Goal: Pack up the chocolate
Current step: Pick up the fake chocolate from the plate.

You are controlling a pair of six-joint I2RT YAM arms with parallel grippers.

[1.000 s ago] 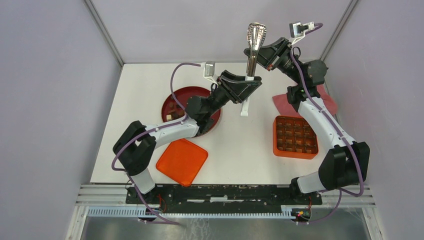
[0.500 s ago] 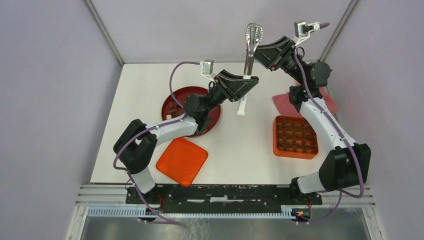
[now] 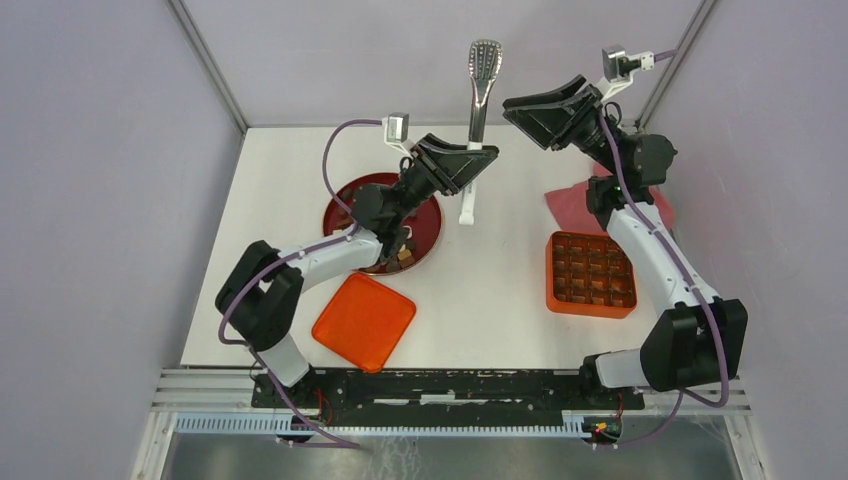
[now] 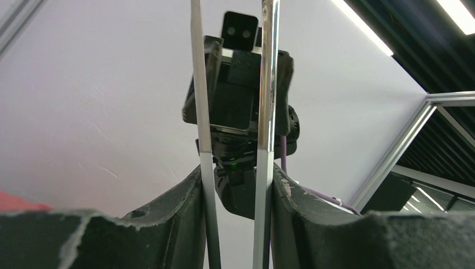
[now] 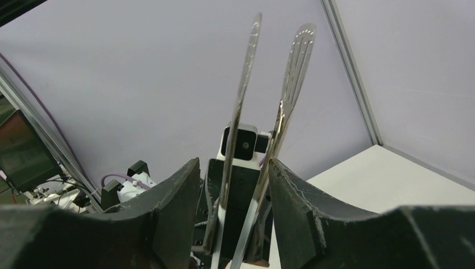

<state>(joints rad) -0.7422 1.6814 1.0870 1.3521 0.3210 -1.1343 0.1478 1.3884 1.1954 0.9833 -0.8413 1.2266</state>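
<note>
Metal tongs (image 3: 478, 100) are held upright above the far side of the white table (image 3: 500, 300) by the left gripper (image 3: 478, 158). In the left wrist view both tong arms (image 4: 264, 112) are seen running up between the left fingers (image 4: 168, 224), which are pressed against their outer sides, so the jaws are pinching the tongs at the handle end. The slotted tips point up toward the back wall. The right gripper (image 3: 520, 108) is raised to the right of the tongs, clear of them, with its jaws spread. In the right wrist view the tongs (image 5: 291, 84) are framed in the gap between the right fingers (image 5: 168, 218) but are not touched by them. The chocolate (image 3: 403, 258) is seen as small brown and tan pieces on the round dark red plate (image 3: 345, 190), left of centre and partly covered by the left arm. The square orange grid box (image 3: 552, 270) is placed right of centre; whether its dark compartments are filled cannot be told. An orange lid (image 3: 364, 322) is lying flat near the plate's front edge. A pink cloth (image 3: 565, 205) is lying beyond the box, under the right arm.
</note>
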